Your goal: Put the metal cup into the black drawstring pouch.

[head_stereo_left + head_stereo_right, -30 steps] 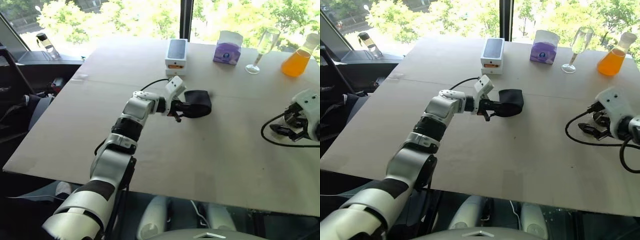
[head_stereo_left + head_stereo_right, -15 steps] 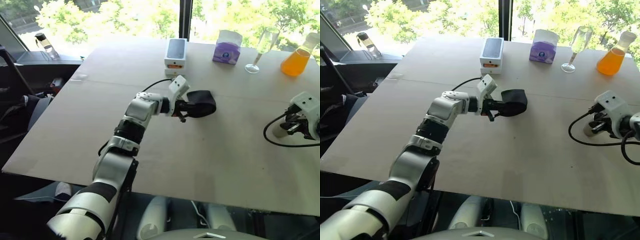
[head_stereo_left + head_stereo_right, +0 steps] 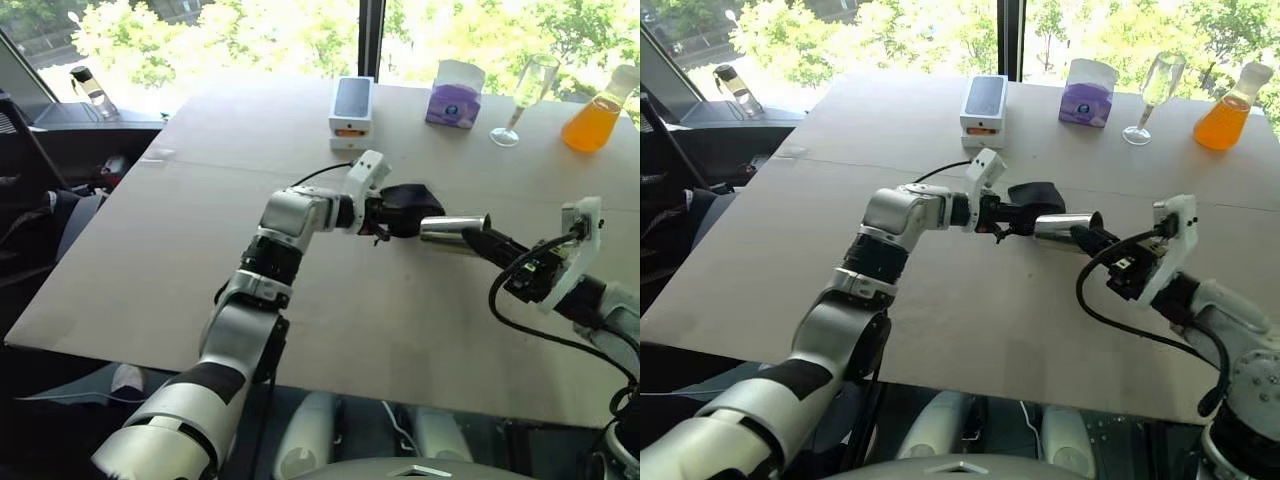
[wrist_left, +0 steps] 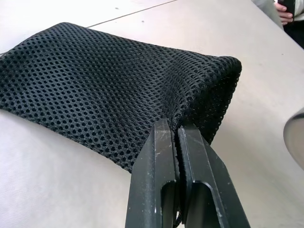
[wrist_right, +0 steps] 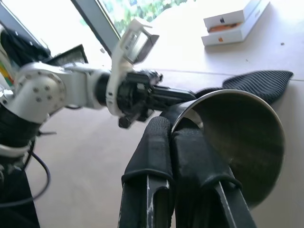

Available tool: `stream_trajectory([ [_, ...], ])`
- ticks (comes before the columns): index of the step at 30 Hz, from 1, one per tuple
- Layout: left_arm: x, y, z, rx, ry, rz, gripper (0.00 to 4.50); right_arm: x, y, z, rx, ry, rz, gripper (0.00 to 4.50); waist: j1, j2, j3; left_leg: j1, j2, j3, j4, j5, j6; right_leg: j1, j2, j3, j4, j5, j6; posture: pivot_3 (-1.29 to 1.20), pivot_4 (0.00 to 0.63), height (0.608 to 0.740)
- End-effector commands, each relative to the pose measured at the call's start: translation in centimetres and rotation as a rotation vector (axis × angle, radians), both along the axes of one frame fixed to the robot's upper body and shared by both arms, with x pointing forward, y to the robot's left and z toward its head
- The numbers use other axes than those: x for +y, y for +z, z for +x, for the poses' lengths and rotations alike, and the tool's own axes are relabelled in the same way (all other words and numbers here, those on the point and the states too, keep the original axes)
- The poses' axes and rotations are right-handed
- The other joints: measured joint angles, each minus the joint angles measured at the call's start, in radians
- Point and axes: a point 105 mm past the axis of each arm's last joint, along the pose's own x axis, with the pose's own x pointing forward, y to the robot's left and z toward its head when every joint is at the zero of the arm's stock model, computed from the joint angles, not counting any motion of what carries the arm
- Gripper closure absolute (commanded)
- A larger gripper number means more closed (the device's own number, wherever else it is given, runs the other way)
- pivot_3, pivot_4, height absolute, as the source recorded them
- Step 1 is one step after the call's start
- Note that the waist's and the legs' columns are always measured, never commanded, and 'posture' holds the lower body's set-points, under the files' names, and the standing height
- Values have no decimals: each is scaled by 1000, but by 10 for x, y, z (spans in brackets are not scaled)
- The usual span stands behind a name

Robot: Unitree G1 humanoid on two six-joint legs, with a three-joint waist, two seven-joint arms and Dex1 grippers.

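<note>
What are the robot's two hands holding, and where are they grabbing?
The left gripper pinches the black drawstring pouch at the edge of its mesh fabric. The right gripper clamps the metal cup by its rim wall.

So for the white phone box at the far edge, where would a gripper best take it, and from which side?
Judging by its pose, across the two long sides, coming down from above. The white phone box lies flat on the table, a low rectangle with its long axis running away from the robot, so the narrow width probably suits the fingers and the top is unobstructed.
</note>
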Motion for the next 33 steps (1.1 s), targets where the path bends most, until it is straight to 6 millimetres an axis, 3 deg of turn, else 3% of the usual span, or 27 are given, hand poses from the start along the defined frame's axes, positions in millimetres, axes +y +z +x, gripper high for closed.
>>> stream_trajectory([
  [1,-8,23,-7,-36,-47,-46,4500,7,2,5,-15,-64,34,4464,0,0,0,1,0,0,0,0,0,0,0,0,0,0,0,0,150,740],
  [7,-13,36,-22,-12,-114,-99,4500,6,-13,21,21,-163,70,4464,-1,0,0,1,0,1,0,0,0,0,2,1,2,0,0,0,150,740],
  [13,-13,33,-34,17,-151,-96,4500,11,-17,31,23,-185,143,4464,-2,0,0,3,1,2,0,0,0,0,9,2,2,0,0,0,150,740],
  [18,-15,33,-40,27,-166,-110,4500,31,-27,33,53,-117,177,4464,-1,0,0,3,1,3,0,0,0,0,9,4,2,0,0,0,150,740],
  [22,-15,38,-43,25,-179,-126,4500,45,-36,33,50,-71,107,4464,-4,1,0,4,1,3,0,0,0,0,10,5,2,0,0,0,150,740],
  [33,-19,57,-49,39,-230,-233,4500,70,-21,31,-116,115,132,4464,-3,1,0,4,1,3,0,0,0,0,10,5,2,0,0,0,150,740],
])
